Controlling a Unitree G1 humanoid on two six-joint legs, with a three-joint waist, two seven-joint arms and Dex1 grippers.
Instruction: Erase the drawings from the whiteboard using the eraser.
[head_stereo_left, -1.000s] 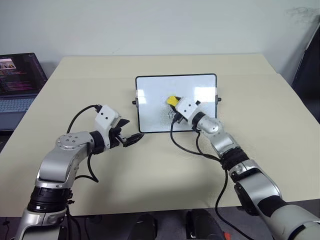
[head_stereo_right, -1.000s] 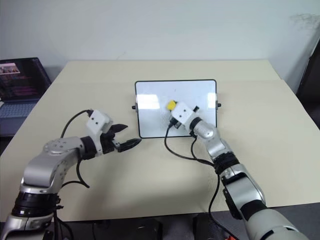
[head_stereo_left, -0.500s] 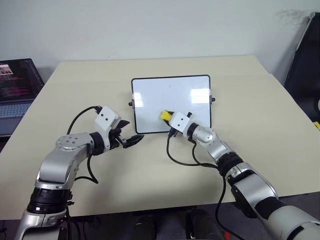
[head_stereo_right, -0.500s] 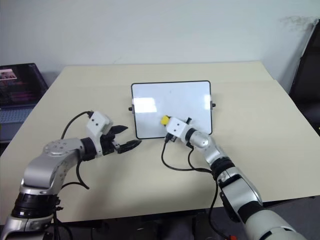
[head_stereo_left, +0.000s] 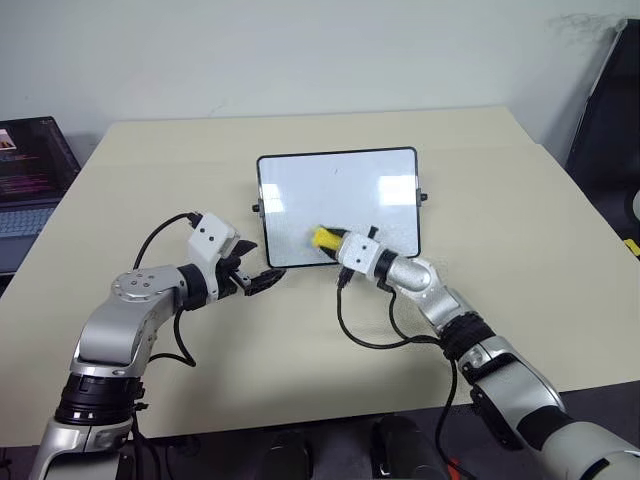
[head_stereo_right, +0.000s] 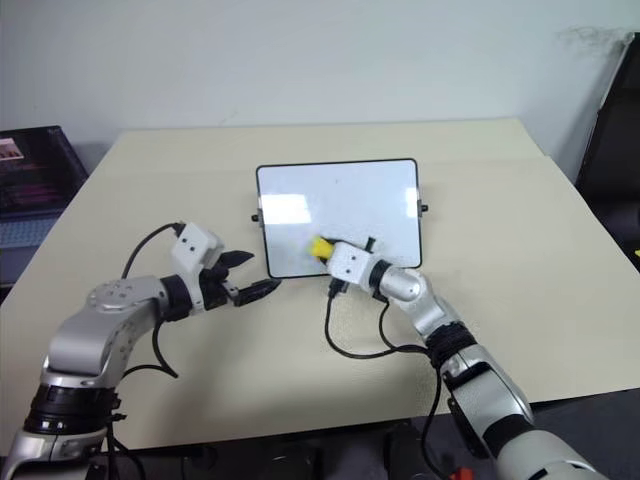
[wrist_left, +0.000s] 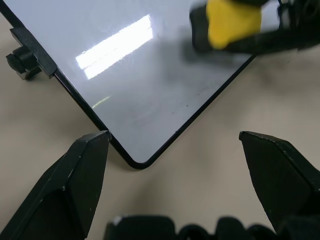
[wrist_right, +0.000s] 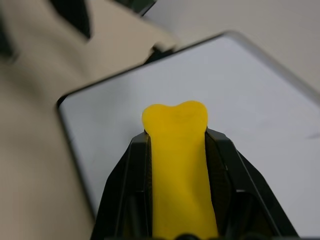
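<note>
Right gripper (head_stereo_left: 335, 243) is clamped hard on the yellow eraser (head_stereo_left: 326, 238), squeezed enough that the block bulges past the fingertips; the tip sits over the whiteboard (head_stereo_left: 340, 170) at its lower centre, mid-frame in the left eye view. That suits a wiping stroke. No drawings are readable on the board; only faint smudges near the eraser and a small dark mark at the upper middle. Left gripper (head_stereo_left: 255, 278) sits with jaws spread and empty by the board's lower-left corner, probably placed to brace the board against sliding.
</note>
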